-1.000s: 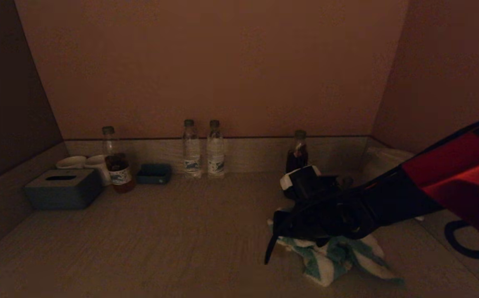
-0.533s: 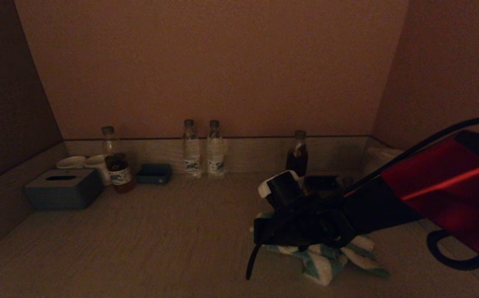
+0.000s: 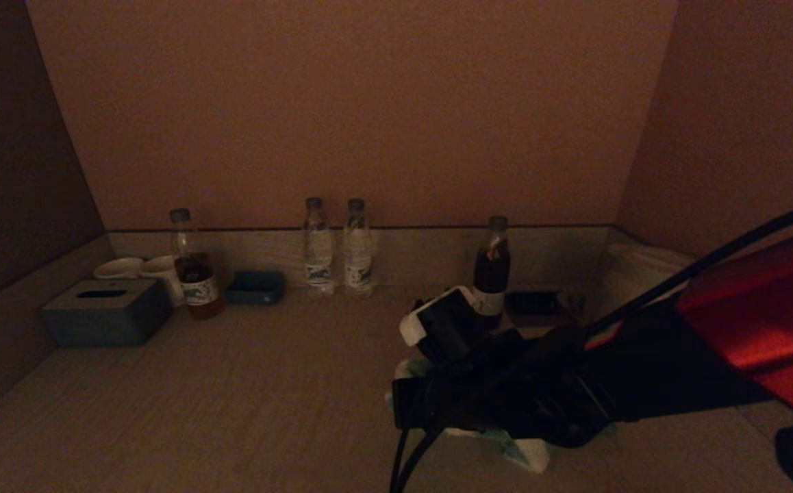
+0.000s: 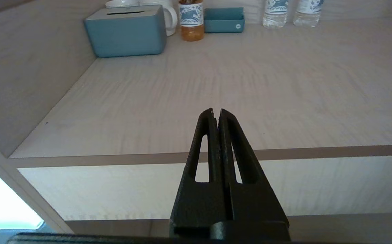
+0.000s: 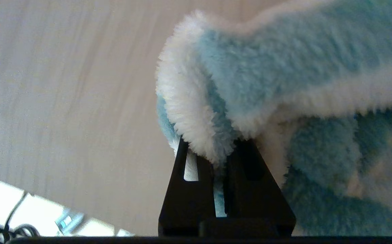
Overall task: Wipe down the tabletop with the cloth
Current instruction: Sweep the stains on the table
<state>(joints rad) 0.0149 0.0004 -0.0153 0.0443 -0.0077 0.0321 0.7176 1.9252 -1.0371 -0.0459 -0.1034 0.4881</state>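
**Right gripper pressing cloth onto worktop**

Right gripper [image 5: 218, 162] low over the worktop [image 3: 232, 411], right of centre and toward the near edge in the head view, fingers [image 5: 189, 189] clamped tight on a fold of the cloth [image 5: 277, 101]. Fluffy teal-and-white cloth bunched around and over the fingertips in the right wrist view, lying against the pale wood-grain surface. From the head view, only a teal-and-white patch of the cloth [image 3: 530, 453] peeking out at the left of the dark wrist assembly and a strip with a pale corner beneath it, the rest hidden under the arm. Black cables hanging down off the front of the wrist.

Left gripper [image 4: 219, 117] parked off the front edge of the worktop, on the left side, fingers [image 4: 206, 142] pressed together, holding nothing.

Along the back wall: a blue tissue box [image 3: 105, 311] at far left, two white cups [image 3: 140, 270] just behind it, a bottle of amber drink [image 3: 194, 270] beside them, then a small blue tray [image 3: 255, 287]. Two clear water bottles [image 3: 335, 246] standing side by side near the middle. A dark bottle [image 3: 492, 270] upright just behind the right wrist, well apart from the water bottles.
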